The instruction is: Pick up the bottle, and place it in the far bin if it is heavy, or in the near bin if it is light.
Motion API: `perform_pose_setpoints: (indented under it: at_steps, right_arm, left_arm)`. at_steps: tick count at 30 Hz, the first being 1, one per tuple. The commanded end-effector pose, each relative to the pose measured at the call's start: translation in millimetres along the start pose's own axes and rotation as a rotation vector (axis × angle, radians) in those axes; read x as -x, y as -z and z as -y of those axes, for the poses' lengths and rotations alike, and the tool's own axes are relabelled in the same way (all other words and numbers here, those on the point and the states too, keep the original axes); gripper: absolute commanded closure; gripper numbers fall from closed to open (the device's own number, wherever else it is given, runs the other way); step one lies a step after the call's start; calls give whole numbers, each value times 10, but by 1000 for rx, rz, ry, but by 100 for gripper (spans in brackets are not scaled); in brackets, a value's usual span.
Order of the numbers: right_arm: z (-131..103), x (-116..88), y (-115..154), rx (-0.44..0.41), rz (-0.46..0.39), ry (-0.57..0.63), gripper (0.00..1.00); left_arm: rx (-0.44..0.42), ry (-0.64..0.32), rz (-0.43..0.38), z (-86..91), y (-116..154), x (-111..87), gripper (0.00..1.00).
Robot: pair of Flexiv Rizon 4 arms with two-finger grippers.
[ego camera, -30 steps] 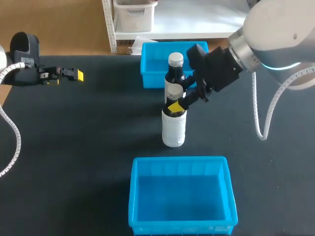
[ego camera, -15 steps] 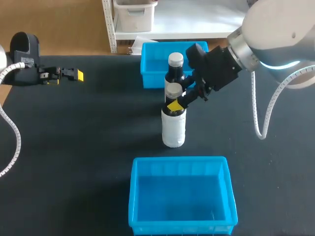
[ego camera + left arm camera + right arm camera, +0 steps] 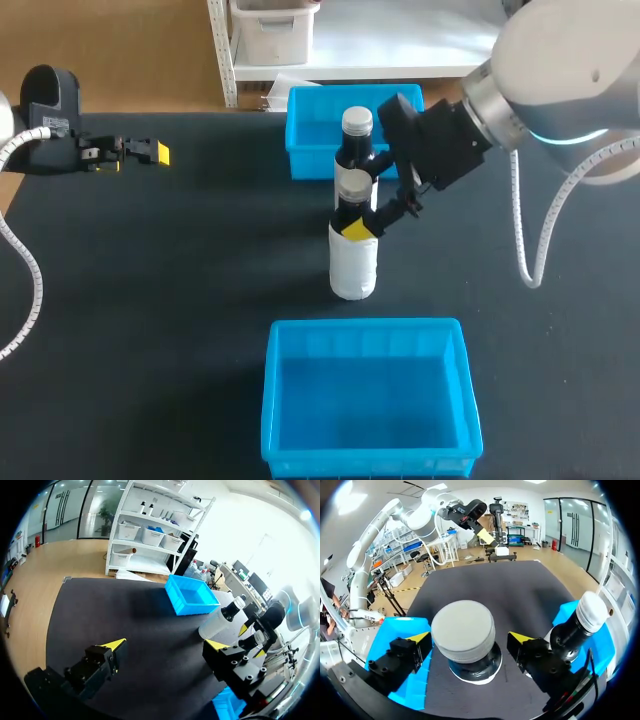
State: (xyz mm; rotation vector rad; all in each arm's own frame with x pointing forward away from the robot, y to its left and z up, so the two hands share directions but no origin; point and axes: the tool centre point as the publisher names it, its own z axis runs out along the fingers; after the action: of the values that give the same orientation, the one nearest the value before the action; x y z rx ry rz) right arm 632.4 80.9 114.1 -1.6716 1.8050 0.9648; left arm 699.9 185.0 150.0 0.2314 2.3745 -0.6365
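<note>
The bottle stands upright on the table, about midway between the far bin and the near bin; its long axis is vertical, so I come at it from the side, across the neck. My right gripper is the near 1: it sits level with the neck, 1 finger on each side, the cap right between them in the right wrist view. My fingers stand open, with a gap showing between each yellow tip and the neck; I have hold of nothing yet. I judge the next move is simply to close, as the neck lies on the line between my tips.

The bottle has a white body, a dark neck and shoulder, and a flat, round, pale grey cap; I cannot tell from its look whether it is full, so heavy or light must wait for the lift.

A second bottle, dark with a white cap, stands upright just behind the first, against the front of the far bin; my far finger lies close beside it, and I judge I could knock it as I close or lift.

My left gripper is well apart, over the table's far left, fingers wide open and empty.
</note>
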Motion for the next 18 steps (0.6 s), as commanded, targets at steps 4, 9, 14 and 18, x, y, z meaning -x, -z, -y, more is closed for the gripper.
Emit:
perform_pose_setpoints:
  at_steps: [4,9,14,18]
  right_arm:
    - [14,-45,-20,-8,11,1,0]
    - [15,-52,-9,-19,18,5,0]
    - [24,-59,-5,-26,25,12,0]
    - [32,-64,-8,-30,28,13,0]
  left_arm:
    - [0,0,0,0,0,0,0]
    - [0,0,0,0,0,0,0]
    - [0,0,0,0,0,0,0]
    - [0,0,0,0,0,0,0]
